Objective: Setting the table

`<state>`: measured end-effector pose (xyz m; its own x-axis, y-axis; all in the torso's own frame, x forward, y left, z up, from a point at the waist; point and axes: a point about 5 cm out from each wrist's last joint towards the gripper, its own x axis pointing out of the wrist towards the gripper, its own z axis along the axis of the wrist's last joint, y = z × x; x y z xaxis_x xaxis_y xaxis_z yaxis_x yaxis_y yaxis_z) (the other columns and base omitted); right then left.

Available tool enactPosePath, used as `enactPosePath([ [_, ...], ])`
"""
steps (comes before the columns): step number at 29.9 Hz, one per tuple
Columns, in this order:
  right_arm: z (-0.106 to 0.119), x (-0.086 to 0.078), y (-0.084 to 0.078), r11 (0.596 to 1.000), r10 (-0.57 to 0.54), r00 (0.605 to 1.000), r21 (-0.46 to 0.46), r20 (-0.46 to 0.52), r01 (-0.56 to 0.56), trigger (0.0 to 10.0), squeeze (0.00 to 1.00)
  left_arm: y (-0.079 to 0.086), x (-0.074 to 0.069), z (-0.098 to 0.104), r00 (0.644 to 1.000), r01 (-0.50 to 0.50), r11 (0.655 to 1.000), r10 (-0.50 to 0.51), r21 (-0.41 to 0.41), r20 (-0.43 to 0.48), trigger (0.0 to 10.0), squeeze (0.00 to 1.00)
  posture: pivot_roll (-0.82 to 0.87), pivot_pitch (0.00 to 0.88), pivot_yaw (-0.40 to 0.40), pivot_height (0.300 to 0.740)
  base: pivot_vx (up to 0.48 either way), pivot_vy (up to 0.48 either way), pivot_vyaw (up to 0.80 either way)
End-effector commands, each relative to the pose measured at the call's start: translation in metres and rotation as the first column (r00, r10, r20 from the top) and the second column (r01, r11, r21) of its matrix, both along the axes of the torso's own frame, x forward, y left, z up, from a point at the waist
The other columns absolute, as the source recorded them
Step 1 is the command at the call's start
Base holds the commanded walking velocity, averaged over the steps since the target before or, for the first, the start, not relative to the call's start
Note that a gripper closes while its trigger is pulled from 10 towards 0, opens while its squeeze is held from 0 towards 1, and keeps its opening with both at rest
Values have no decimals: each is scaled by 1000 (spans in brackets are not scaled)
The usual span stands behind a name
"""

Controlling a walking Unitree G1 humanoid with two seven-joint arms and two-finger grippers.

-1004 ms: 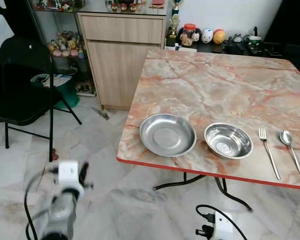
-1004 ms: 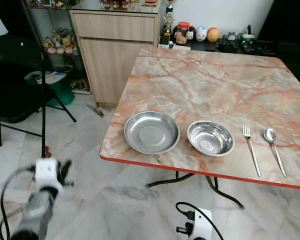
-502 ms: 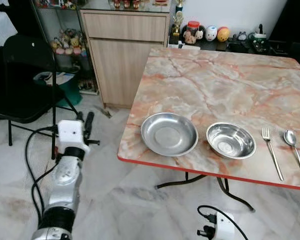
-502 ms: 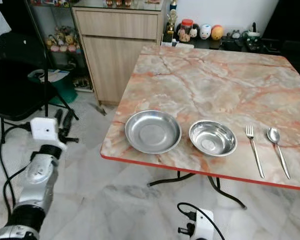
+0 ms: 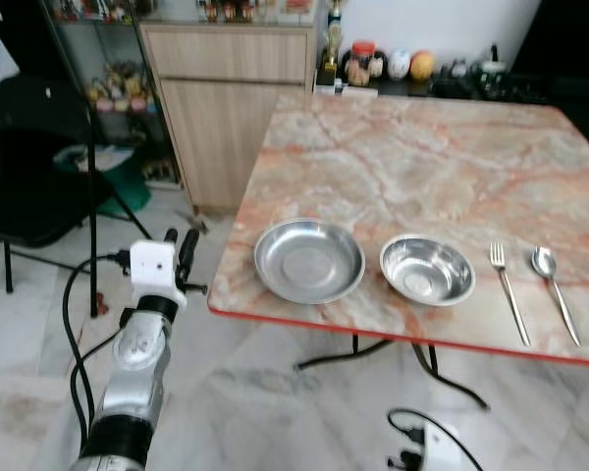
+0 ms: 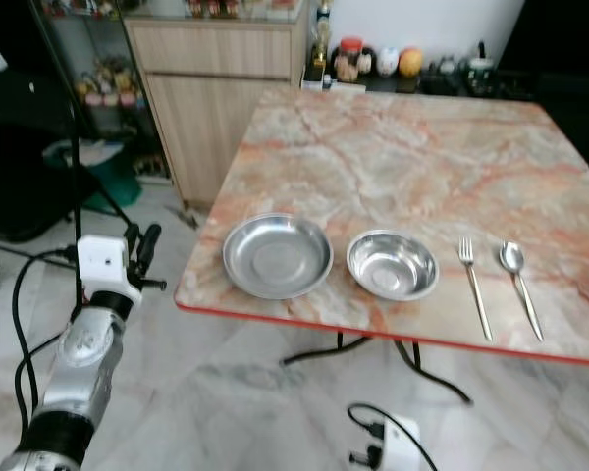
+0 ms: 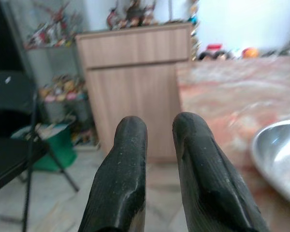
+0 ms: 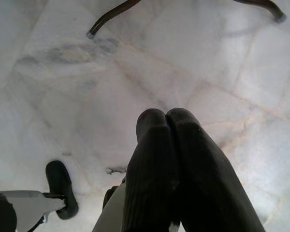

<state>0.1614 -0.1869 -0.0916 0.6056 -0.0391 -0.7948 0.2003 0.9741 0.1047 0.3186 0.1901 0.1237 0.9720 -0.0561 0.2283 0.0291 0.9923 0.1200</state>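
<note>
Left pincer [image 5: 180, 247] raised off the counter's [image 5: 412, 157] left edge, fingers [image 7: 130, 159] slightly parted, holding nothing. Right pincer [image 8: 166, 121] hangs over the marble floor [image 8: 63, 72], fingers pressed together, empty. On the counter's near edge, in a row from the left: plate [image 5: 308, 260], bowl [image 5: 427, 270], fork [image 5: 508, 292], spoon [image 5: 553, 278]. Head views slightly blurred; plate and bowl look just apart.

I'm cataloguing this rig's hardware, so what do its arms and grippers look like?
The left arm is a silver metal tube with a black band, a white boxy wrist block and a looping black cable. Its left gripper has two long, black, ribbed, round-tipped fingers. The right gripper has the same black fingers.
</note>
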Motion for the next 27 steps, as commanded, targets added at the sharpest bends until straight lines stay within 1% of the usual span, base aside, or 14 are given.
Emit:
enactPosePath([
  [1, 0, 0, 3, 1000, -6, 1000, 8, 6, 6, 10000, 0, 4, 0, 4, 1000, -5, 1000, 4, 4, 3, 10000, 0, 37, 0, -11, 740, 0, 0, 0],
  [6, 0, 1, 4, 1000, -11, 1000, 7, 5, 11, 10000, 0, 4, 1, 5, 1000, 8, 1000, -9, -30, -14, 10000, 0, 37, 0, -11, 740, 0, 0, 0],
  [10, 0, 2, 5, 1000, -11, 1000, 8, 4, 11, 10000, 0, 2, 3, 5, 999, 19, 1000, -20, -23, -25, 10000, 0, 35, 0, -12, 740, 0, 0, 0],
  [13, 0, 1, 5, 1000, -11, 1000, 8, 4, 11, 10000, 0, 2, 3, 5, 999, 18, 1000, -19, -16, -26, 10000, 0, 35, 0, -12, 740, 0, -255, 0],
  [19, -1, -1, 4, 1000, -11, 1000, 9, 2, 11, 10000, 0, 2, 2, 6, 999, 31, 999, -32, -17, -29, 10000, 0, 35, 0, -11, 740, 0, -477, 0],
  [21, -1, -1, 3, 1000, -11, 1000, 8, 1, 11, 10000, 0, 4, 2, 7, 999, 27, 999, -28, -30, -28, 10000, 0, 35, 0, -11, 740, 0, 0, 0],
  [23, -1, -1, 3, 1000, -10, 1000, 6, 0, 10, 10000, 0, 5, 4, 10, 998, 51, 999, -51, 0, -27, 10000, 0, 32, 0, -11, 740, 0, 0, 0],
  [27, -1, -1, 3, 1000, -10, 1000, 6, 1, 10, 10000, 0, 9, 7, 16, 998, 56, 998, -56, -3, -24, 10000, 0, 33, 0, -10, 740, 0, 0, 0],
])
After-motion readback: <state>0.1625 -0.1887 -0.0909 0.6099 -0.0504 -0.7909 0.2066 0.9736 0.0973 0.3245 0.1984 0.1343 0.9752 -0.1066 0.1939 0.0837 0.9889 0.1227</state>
